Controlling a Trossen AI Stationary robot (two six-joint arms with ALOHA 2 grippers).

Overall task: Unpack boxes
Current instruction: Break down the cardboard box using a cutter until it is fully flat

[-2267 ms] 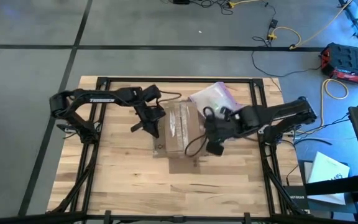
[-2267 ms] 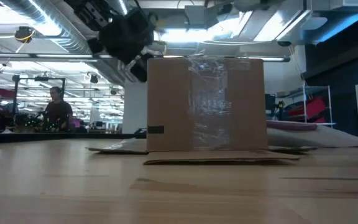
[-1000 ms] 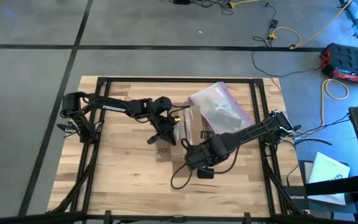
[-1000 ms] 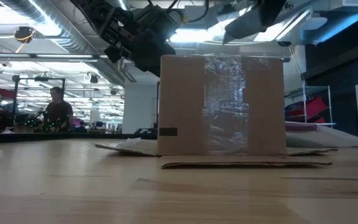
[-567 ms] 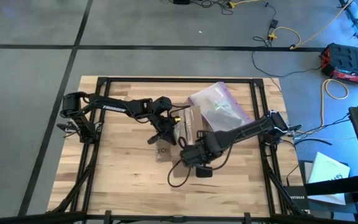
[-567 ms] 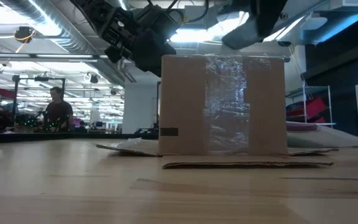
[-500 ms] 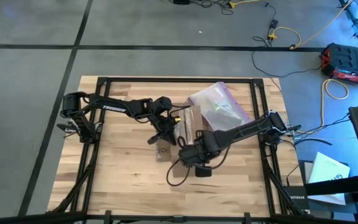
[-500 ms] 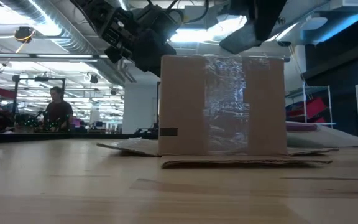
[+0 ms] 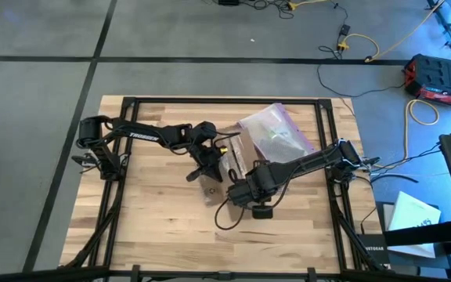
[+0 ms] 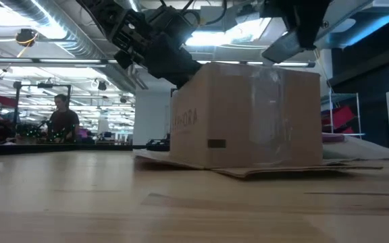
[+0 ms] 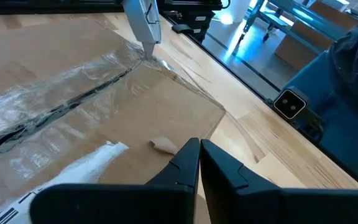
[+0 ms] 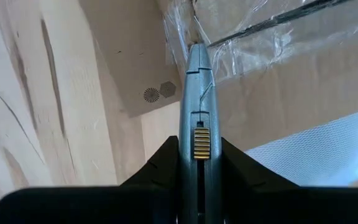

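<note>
High view shows us the box (image 9: 227, 168) sitting near the middle of the wooden surface (image 9: 155, 227), with both arms reaching in from opposite sides to meet over it. We read this as a two-handed cutting setup. The left end effector (image 9: 210, 167) is fully closed and pressed down against the box's top on its own side, holding nothing; we judge it is there to pin the box so that it does not slide or turn under the blade.

The right end effector (image 12: 194, 163) is clamped on a small grey knife-like tool (image 12: 195, 118), with its fingers (image 12: 160, 163) closed around the handle. In the right wrist view the tool's tip sits at the edge of the clear tape (image 12: 247, 37) that seals the top seam, where a dark slit already runs along the tape. The left wrist view shows that tip (image 11: 143, 25) touching the taped corner, so we think the tape is being cut toward the box's end.

In the low view the box (image 10: 248, 115) stands slightly turned, one side reading SEPHORA, its open bottom flaps spread out on the table around it. A clear plastic bag (image 9: 276, 133) lies just behind the box.
</note>
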